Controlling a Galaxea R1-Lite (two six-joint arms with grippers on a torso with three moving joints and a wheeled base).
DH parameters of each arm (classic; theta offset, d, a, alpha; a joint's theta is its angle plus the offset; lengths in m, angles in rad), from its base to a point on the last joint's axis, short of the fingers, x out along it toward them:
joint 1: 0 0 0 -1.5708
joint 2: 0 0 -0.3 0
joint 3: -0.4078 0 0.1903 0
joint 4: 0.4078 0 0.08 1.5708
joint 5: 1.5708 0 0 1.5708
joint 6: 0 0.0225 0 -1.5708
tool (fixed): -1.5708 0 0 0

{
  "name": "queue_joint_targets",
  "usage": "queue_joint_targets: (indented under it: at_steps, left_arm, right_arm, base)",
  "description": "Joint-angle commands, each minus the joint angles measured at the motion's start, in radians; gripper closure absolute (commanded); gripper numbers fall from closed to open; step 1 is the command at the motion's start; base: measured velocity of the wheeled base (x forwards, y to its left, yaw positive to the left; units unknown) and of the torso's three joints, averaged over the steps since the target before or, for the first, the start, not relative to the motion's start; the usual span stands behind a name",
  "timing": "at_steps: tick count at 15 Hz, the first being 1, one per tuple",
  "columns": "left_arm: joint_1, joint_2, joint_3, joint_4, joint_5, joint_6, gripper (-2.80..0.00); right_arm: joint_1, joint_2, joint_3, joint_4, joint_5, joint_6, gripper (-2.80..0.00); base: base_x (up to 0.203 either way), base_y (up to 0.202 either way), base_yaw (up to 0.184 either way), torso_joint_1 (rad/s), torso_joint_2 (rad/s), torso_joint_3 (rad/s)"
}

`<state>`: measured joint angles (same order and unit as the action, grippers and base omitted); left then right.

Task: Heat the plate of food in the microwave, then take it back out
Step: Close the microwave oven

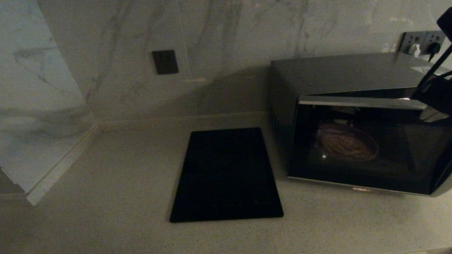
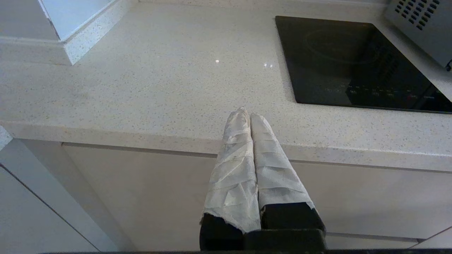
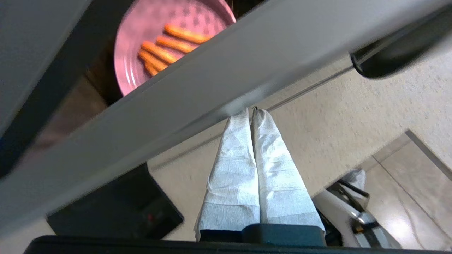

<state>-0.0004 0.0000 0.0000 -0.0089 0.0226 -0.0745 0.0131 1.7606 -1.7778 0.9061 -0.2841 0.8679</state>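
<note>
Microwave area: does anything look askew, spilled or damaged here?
Nothing spilled or damaged. The microwave door hangs partly open, swung out at its right edge, where the right gripper meets it with fingers shut. The plate of food sits flat inside, sticks still on it.

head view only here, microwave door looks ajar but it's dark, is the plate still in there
Observer: Yes. In the right wrist view the plate sits inside the microwave, past the door edge.
Operator: food still on it
Observer: Yes, several orange sticks lie on it.
Operator: what's the right gripper doing
Observer: The right gripper is shut, fingertips at the door edge, holding nothing.
Operator: left arm
Observer: The left gripper is shut and parked in front of the counter, left of the cooktop.
</note>
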Motion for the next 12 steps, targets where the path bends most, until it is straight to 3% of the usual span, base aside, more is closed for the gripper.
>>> queue_joint_targets:
  at_steps: [1,12]
  left_arm:
    - [0.000,0.000,0.000,0.000,0.000,-0.001,0.00]
    - [0.000,0.000,0.000,0.000,0.000,-0.001,0.00]
  right_arm:
    - [-0.026,0.025,-0.006,-0.015,0.012,0.005,0.00]
    - [-0.114,0.036,-0.008,-0.135,0.179,0.005,0.00]
  base:
    - [0.000,0.000,0.000,0.000,0.00,0.000]
    - [0.000,0.000,0.000,0.000,0.00,0.000]
